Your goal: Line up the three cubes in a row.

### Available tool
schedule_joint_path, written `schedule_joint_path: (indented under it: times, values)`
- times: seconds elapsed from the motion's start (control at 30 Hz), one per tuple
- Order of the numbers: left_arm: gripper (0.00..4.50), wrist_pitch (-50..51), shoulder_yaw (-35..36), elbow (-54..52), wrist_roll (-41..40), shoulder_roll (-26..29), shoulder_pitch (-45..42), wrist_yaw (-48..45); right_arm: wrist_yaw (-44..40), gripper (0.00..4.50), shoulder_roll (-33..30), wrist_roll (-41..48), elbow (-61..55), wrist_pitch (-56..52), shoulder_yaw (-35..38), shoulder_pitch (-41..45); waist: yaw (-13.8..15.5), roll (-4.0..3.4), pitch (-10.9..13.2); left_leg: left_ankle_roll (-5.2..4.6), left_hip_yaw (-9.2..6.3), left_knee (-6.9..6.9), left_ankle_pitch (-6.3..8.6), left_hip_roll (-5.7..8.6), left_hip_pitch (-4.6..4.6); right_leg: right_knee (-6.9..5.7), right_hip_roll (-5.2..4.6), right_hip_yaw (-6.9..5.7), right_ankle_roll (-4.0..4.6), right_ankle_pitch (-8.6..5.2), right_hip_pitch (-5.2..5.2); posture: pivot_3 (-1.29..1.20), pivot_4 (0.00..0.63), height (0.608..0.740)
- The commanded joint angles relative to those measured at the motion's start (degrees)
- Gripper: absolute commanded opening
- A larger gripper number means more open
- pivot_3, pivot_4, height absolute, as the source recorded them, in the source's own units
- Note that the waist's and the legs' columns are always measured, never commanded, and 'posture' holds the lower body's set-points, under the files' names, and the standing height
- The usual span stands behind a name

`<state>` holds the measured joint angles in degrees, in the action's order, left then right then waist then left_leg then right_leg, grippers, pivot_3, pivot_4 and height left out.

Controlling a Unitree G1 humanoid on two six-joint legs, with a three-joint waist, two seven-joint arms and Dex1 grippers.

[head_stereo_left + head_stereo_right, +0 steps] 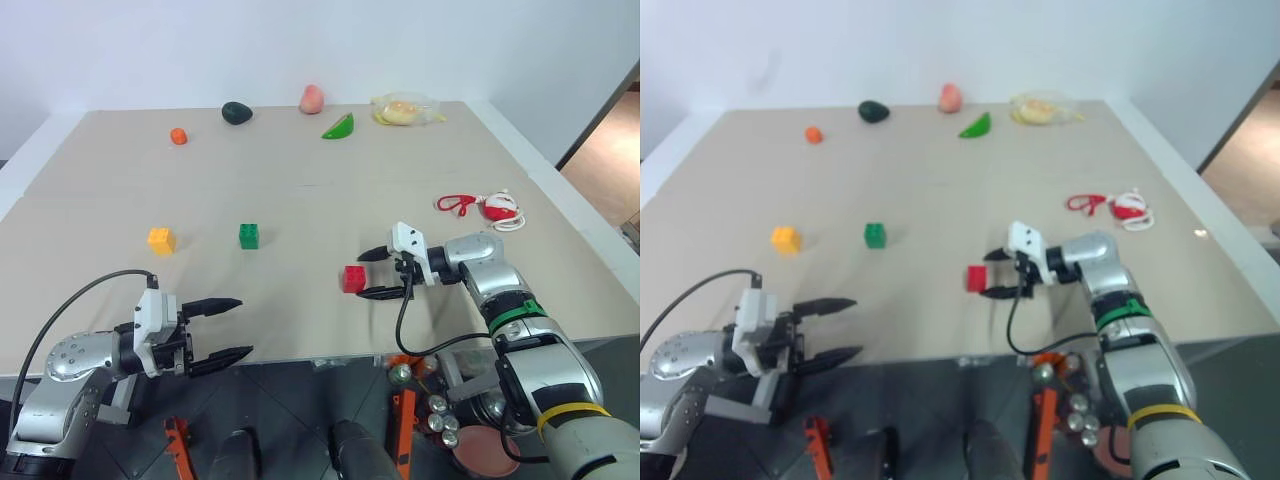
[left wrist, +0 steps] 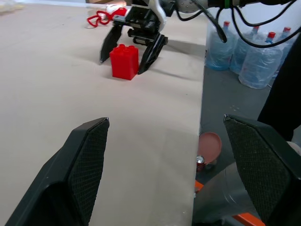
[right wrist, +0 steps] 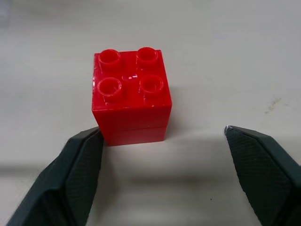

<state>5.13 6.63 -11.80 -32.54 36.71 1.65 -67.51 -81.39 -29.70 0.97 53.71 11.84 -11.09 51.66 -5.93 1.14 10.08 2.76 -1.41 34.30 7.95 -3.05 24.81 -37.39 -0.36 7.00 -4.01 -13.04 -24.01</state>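
On the tan table the yellow cube and the green cube stand side by side at the left. The red cube stands upright further right and a little nearer the front edge. My right gripper is open around the red cube's near end. In the right wrist view the red cube rests on the table with one finger against its lower corner and the other well apart. My left gripper hangs open and empty off the table's front edge, left of the red cube.
Along the far edge lie a small orange fruit, a dark avocado, a peach, a green slice and a bagged yellow item. A red-and-white toy with a red cord lies at the right. Water bottles stand beyond the table.
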Motion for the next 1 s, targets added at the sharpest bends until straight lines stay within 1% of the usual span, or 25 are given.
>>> schedule_joint_path:
  times: [0.03,0.13,0.23,0.3,0.4,0.5,0.57,0.77,0.83,1.0]
  values:
    - [4.03,0.12,1.17,3.08,3.23,-1.01,-3.12,5.97,-3.77,4.14,-4.07,0.46,-1.1,0.27,1.3,2.23,0.25,0.01,0.02,0.0,-0.01,0.01,0.0,0.01,0.03,0.0,0.0,-0.01,0.0,0.0,-0.01,0.0,0.15,0.74]
    - [4.03,1.51,1.05,6.18,4.66,-2.73,-5.6,10.66,-7.9,4.14,-7.57,1.44,-3.38,0.5,1.75,1.78,0.37,0.04,0.05,0.0,-0.03,0.07,0.0,0.06,0.07,0.0,-0.01,0.01,-0.04,-0.02,0.01,0.0,0.15,0.74]
    - [4.03,3.03,0.88,7.99,5.86,-4.28,-7.28,14.39,-8.41,4.14,-9.99,1.7,-3.98,0.84,2.1,1.81,0.38,0.05,0.06,0.0,-0.01,0.08,0.0,0.07,0.14,0.01,-0.05,0.02,-0.06,-0.03,-0.04,0.0,0.15,0.74]
    - [4.03,4.32,0.63,9.11,7.42,-5.52,-8.48,17.94,-6.73,4.14,-11.03,1.78,-3.47,1.25,2.67,2.45,0.31,0.06,0.06,0.0,-0.02,0.06,0.0,0.06,0.14,0.01,-0.03,0.0,-0.06,-0.03,-0.04,0.0,0.15,0.74]
    - [4.03,5.8,0.08,9.9,9.27,-7.39,-10.14,22.22,-3.1,4.14,-10.93,3.67,-2.68,-0.39,5.42,4.78,0.15,0.05,0.07,0.0,-0.02,0.03,0.0,0.05,0.12,-0.01,-0.01,0.01,-0.07,-0.01,-0.07,0.0,0.15,0.74]
    - [4.03,8.93,-0.55,11.0,11.22,-10.22,-13.24,28.3,4.47,4.14,-8.22,8.42,-3.0,-6.44,11.32,9.42,0.05,0.02,0.09,0.0,-0.01,0.04,-0.01,0.06,0.13,-0.03,-0.01,0.03,-0.11,0.06,-0.1,0.0,0.15,0.74]
    - [4.03,10.29,-0.95,10.57,11.65,-11.42,-14.03,29.89,5.61,4.14,-7.31,9.7,-4.53,-8.77,12.79,9.88,0.14,0.06,0.08,0.0,-0.04,0.06,-0.02,0.06,0.14,-0.04,0.0,0.02,-0.14,0.11,-0.09,0.0,0.15,0.74]
    - [4.03,14.37,-3.33,12.84,15.74,-15.45,-17.5,37.92,5.46,4.14,-5.49,13.06,-19.65,-14.69,12.42,3.38,0.66,0.1,0.06,0.03,-0.25,0.06,-0.01,0.13,0.25,-0.02,0.04,-0.03,-0.3,-0.03,0.01,0.0,0.15,0.74]
    - [4.03,15.25,-3.59,13.68,16.56,-16.24,-18.41,39.38,5.83,4.14,-5.35,13.66,-23.05,-16.83,12.27,1.8,1.17,0.09,0.07,0.03,-0.26,0.06,-0.01,0.17,0.32,-0.03,0.02,-0.02,-0.53,0.08,-0.04,0.0,0.15,0.74]
    - [4.03,18.43,-2.43,16.92,16.93,-18.36,-21.81,43.98,6.29,4.14,-4.96,14.5,-30.13,-20.44,11.46,-3.12,1.52,0.09,0.06,0.03,-0.32,0.08,-0.02,0.17,0.24,-0.04,0.03,-0.08,-0.48,0.09,0.01,0.0,0.15,0.74]
